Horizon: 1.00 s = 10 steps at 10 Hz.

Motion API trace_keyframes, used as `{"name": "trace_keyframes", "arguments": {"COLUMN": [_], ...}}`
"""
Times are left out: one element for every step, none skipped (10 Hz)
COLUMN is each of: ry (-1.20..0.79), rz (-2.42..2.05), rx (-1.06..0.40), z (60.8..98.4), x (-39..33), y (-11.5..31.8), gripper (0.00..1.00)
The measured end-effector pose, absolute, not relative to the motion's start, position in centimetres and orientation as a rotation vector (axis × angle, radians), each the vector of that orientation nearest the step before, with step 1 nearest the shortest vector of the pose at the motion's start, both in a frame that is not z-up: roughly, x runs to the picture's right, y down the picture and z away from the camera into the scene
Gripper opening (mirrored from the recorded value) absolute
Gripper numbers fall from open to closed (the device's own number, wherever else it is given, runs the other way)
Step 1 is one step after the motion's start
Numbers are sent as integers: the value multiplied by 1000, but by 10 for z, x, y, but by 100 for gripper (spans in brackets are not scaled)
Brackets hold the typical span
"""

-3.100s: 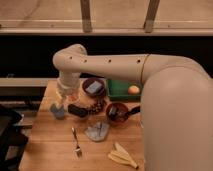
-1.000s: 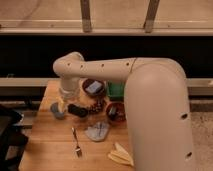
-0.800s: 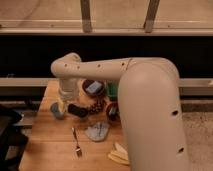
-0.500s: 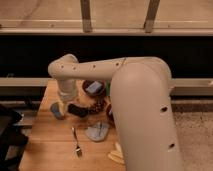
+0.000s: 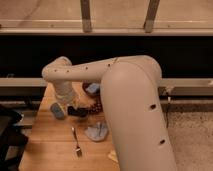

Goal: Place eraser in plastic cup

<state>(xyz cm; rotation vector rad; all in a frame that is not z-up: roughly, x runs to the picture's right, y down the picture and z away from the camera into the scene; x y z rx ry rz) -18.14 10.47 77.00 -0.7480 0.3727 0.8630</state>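
The small grey-blue plastic cup (image 5: 56,111) stands on the left part of the wooden table (image 5: 47,145). The black oblong eraser (image 5: 78,111) lies on the table just right of the cup. My gripper (image 5: 66,103) hangs down from the cream arm, right above the gap between cup and eraser and close to both. The gripper's tip is in view.
A dark bowl (image 5: 91,90) with something blue in it sits behind the eraser, half hidden by the arm. A fork (image 5: 76,142) lies toward the front. A blue-grey crumpled pad (image 5: 96,131) lies right of it. The arm's big body covers the table's right side.
The arm's body has swung left and nearer the camera, hiding the red-brown bowl and the right of the table. The gripper stays near the cup and eraser, which have not moved.
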Motion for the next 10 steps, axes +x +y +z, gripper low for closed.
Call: {"name": "trace_keyframes", "arguments": {"ry": [376,379,382,382,383,384,381,370,354,336], "rz": [860,861,863,864,868,873,882,893,905,915], "rx": [-741,-736,-731,-726,-720,-715,-709,-701,-690,-682], "z": [770,770,770,770,769,767,765,762,755,747], "x": [-182,-181,-180,-180,-179,-177,-174,-171,-169,-167], "y": [105,105,105,104,103,101,98,91,82,75], "gripper": [18,8,1,0,0,0,0,0,0,0]}}
